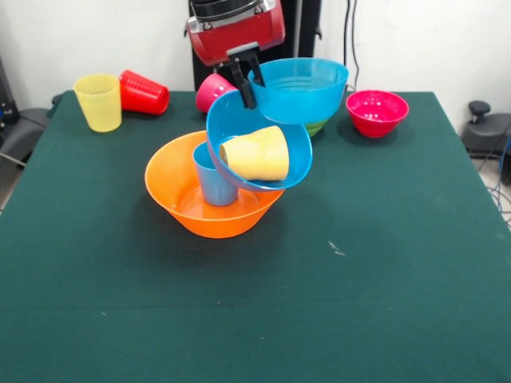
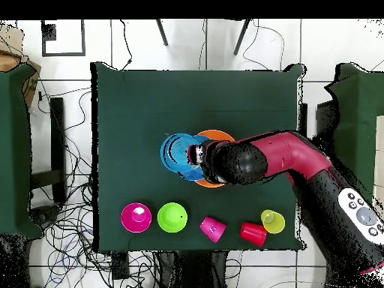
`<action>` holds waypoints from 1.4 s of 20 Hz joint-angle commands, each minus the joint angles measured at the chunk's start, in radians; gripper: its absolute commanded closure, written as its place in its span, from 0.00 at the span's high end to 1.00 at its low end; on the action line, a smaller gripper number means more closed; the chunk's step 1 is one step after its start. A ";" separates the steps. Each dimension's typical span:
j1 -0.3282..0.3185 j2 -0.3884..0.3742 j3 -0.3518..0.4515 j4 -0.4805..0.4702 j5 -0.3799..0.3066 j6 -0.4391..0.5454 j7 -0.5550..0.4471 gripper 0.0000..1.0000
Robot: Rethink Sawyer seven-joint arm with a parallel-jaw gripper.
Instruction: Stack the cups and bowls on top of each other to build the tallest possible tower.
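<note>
The jaws were pinched on the rim of the small blue bowl [image 1: 302,89], one dark finger [image 1: 247,86] showing outside the near rim, so that the gripper [image 1: 249,80] held this bowl raised and roughly level at the top of the cluster. Below it, the large blue bowl [image 1: 259,148] was tilted steeply toward the camera, its opening facing forward; an orange cup [image 1: 255,153], pale yellow-orange in the front view, lay on its side within it. The tilted bowl leaned on a light blue cup [image 1: 214,179] that stood inside the large orange bowl [image 1: 209,199], which rested on the green table [image 1: 383,271].

Behind the cluster, near the far edge, a yellow cup [image 1: 98,101] stood upright with a red cup [image 1: 144,92] on its side just beside it. A pink cup [image 1: 212,91] lay on its side behind the arm [image 1: 235,30]. A green bowl [image 1: 315,126] was mostly hidden behind the held bowl, and a magenta bowl [image 1: 376,112] stood apart to the right.

In the overhead view, the arm covered much of the cluster.
</note>
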 commanded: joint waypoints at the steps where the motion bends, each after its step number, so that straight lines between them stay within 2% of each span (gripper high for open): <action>1: -0.011 -0.004 -0.015 -0.025 -0.069 0.118 -0.360 0.00; 12: -0.027 -0.060 -0.024 -0.024 -0.082 0.153 -0.364 0.00; 20: -0.036 -0.087 -0.017 -0.008 -0.068 0.159 -0.358 0.00; 24: -0.015 -0.111 -0.053 -0.008 -0.079 0.177 -0.312 0.00; 28: 0.007 -0.084 -0.079 -0.016 -0.104 0.156 -0.292 0.00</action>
